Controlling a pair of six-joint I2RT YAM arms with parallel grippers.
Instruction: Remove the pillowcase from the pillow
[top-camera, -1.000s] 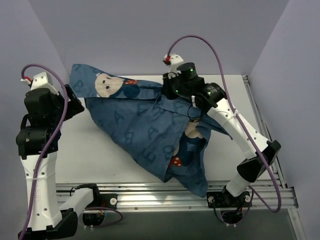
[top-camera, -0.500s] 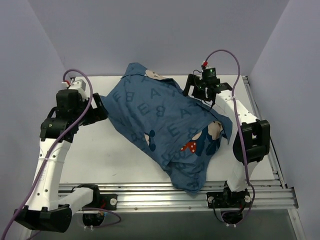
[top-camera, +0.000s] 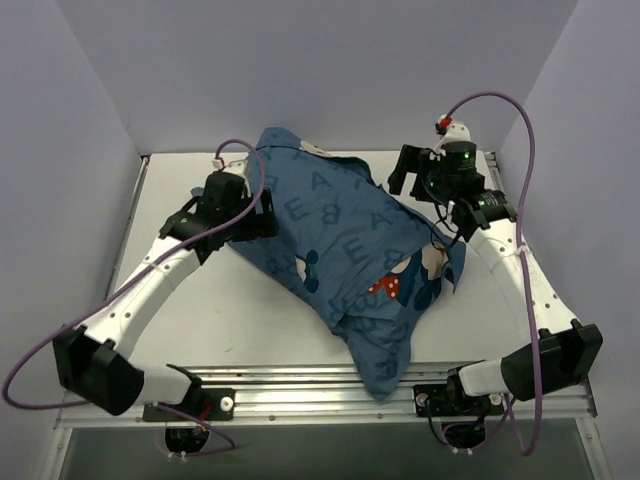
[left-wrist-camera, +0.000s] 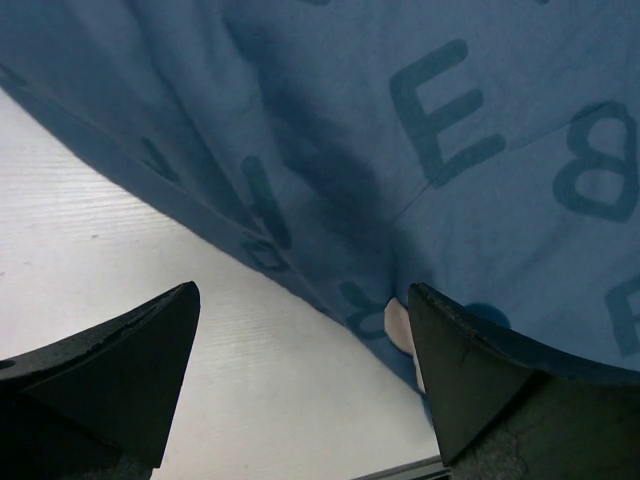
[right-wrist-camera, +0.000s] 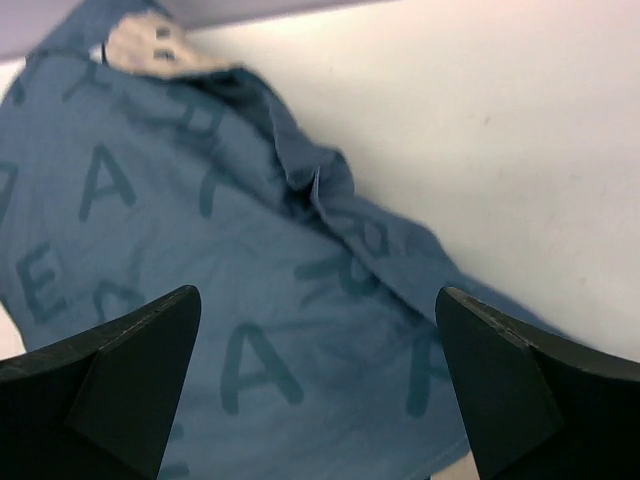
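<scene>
The dark-blue pillowcase (top-camera: 340, 240) lies limp and slanted across the white table (top-camera: 200, 310), from the back middle to the front rail. It bears printed letters and a mouse face with a red dotted bow (top-camera: 385, 288). No pillow is in sight. My left gripper (top-camera: 260, 215) stands open above the cover's left edge; in the left wrist view the gripper (left-wrist-camera: 300, 330) holds nothing and the pillowcase (left-wrist-camera: 420, 140) lies well below it. My right gripper (top-camera: 405, 178) is open by the cover's back right side. In the right wrist view this gripper (right-wrist-camera: 315, 330) hovers over lettered pillowcase fabric (right-wrist-camera: 200, 250) without touching it.
Lavender walls close in the back and both sides. An aluminium rail (top-camera: 300, 395) runs along the front edge, with both arm bases on it. Another rail (top-camera: 510, 205) borders the table's right side. Purple cables loop above each wrist.
My right gripper has opened and let go of the pillowcase, which dropped and settled on the table. The left arm swung right, down toward the cover's left edge.
</scene>
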